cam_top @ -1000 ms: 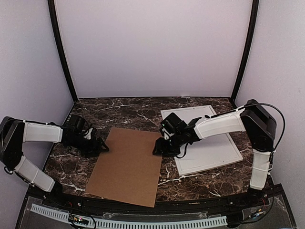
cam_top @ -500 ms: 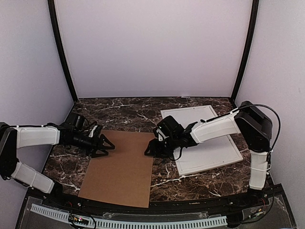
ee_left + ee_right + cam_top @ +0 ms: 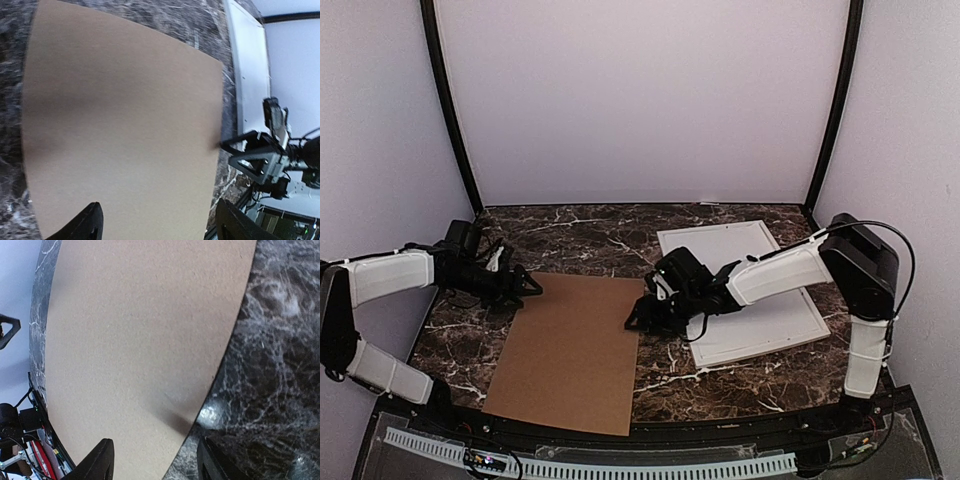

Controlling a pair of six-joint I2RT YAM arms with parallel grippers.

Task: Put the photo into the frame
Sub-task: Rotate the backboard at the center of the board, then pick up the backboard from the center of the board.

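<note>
Entry: one brown cardboard sheet (image 3: 575, 350), lay flat on the desk (image 3: 600, 232), centre-left. The left hand (image 3: 527, 288) hung open at its far corner, the right hand (image 3: 638, 318) open astride its right edge, likely to shift it. The frame (image 3: 775, 325) lay right, under that arm. The photo: unseen.

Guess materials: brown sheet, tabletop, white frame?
Brown sheet: likely cardboard or fibreboard, matte, fine grainy face. Tabletop: marble-look, dark with white veins, slight sheen; stone or laminate unclear. White frame: smooth painted wood or plastic, can't tell.
</note>
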